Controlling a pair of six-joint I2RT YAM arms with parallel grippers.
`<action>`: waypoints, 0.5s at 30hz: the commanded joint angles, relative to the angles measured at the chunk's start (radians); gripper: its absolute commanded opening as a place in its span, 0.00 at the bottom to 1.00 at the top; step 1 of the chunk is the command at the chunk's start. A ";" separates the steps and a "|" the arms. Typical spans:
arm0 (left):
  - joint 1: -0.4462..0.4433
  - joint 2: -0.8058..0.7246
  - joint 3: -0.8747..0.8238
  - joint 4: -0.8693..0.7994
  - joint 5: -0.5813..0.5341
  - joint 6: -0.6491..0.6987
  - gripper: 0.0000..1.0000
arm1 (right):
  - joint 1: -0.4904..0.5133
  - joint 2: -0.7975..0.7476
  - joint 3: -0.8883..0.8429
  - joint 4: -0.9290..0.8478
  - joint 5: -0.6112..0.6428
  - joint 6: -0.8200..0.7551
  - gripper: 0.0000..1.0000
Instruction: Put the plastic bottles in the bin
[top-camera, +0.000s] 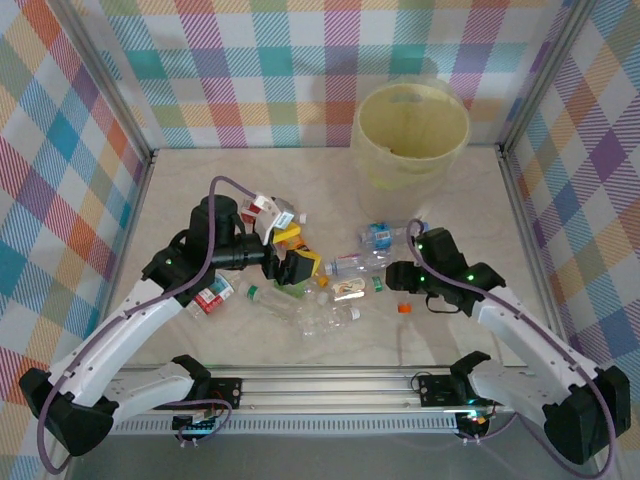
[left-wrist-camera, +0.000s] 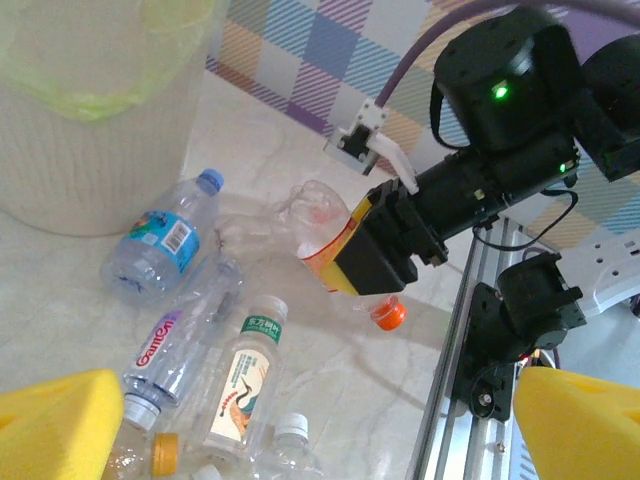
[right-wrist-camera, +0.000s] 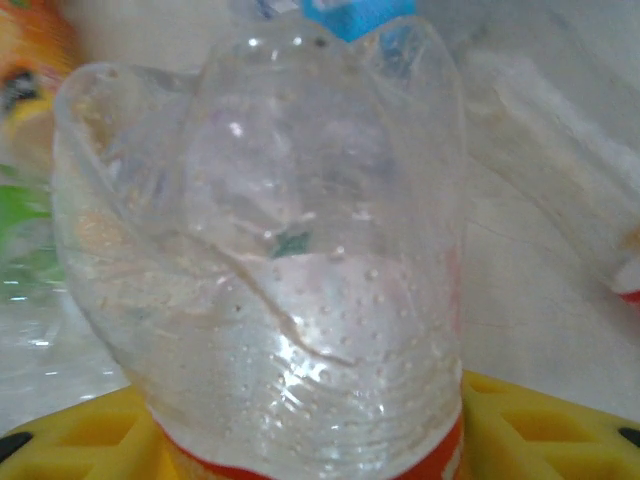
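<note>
Pinched between the yellow fingers (right-wrist-camera: 545, 425) of the right gripper (top-camera: 392, 276), a crushed clear bottle (right-wrist-camera: 300, 250) with an orange label band sits base outward, its dented body sticking out past the fingertips; the jaws are closed tight on its labelled end; whether it is lifted off the table (top-camera: 200, 200) I cannot tell; on its neck sits an orange cap (left-wrist-camera: 388, 315); near it on the table lie other bottles, a blue-labelled bottle (left-wrist-camera: 160, 245) and a white-capped bottle (left-wrist-camera: 245, 385) among them; the left gripper (left-wrist-camera: 318, 420) hangs over these with its fingers spread wide and nothing between them; the bin (top-camera: 400, 172) stands at the table's far side, well apart from the gripped bottle.
</note>
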 joint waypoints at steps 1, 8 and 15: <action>-0.013 -0.028 -0.017 0.053 0.036 -0.014 1.00 | 0.005 -0.027 0.101 0.008 -0.080 -0.034 0.58; -0.013 -0.054 -0.037 0.092 0.032 -0.037 1.00 | 0.005 0.016 0.313 0.027 -0.062 -0.070 0.56; -0.012 -0.077 -0.051 0.092 0.007 -0.031 1.00 | 0.000 0.143 0.549 0.068 0.052 -0.141 0.56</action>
